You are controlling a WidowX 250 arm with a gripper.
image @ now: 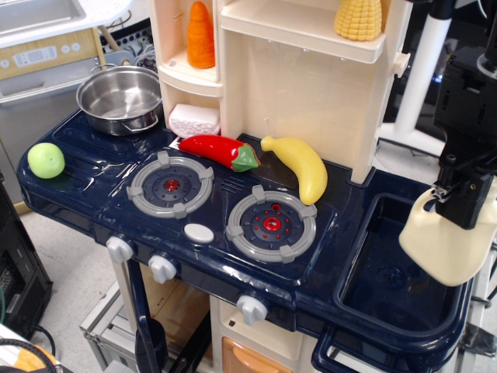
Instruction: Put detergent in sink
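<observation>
The fingers (468,203) grip the jug (444,245) by its top, hanging over the sink's (365,299) right edge, so the carry looks done; next: lower inward, then release.

Detergent over sink, right edge
Cream-white detergent (444,247) jug hangs tilted above the right rim of the deep, glossy dark navy sink (365,307); top hidden.
</observation>
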